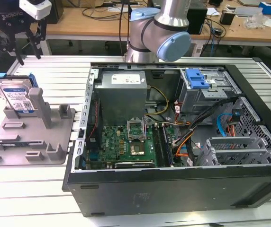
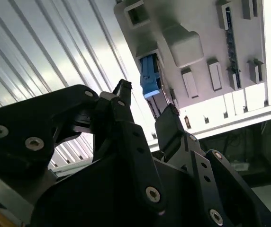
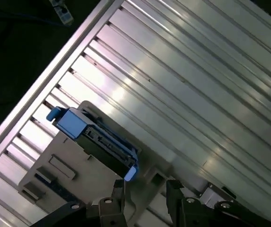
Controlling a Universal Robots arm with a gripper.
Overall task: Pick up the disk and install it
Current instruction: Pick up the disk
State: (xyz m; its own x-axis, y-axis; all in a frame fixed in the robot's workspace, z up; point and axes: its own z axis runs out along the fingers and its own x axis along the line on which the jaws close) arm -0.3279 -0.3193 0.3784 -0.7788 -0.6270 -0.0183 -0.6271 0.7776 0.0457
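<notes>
Exterior view: top edge cuts off the black two-finger gripper (image 1: 30,57) and the silver-and-blue robot arm (image 1: 166,28). Lower part of the silver hard-drive disk with blue plastic bracket (image 1: 14,92) is hidden behind posts of the grey plastic stand (image 1: 36,142). Label print is too small to read. Second wrist view: gripper fingers (image 2: 126,118) cover part of the disk.

table (image 1: 26,194): silver metal, ribbed with long grooves.
stand (image 1: 36,142): grey plastic, flat on the table, at the exterior view's left.
case (image 1: 173,194): black open computer, just beside the stand, towards the exterior view's right.
</notes>
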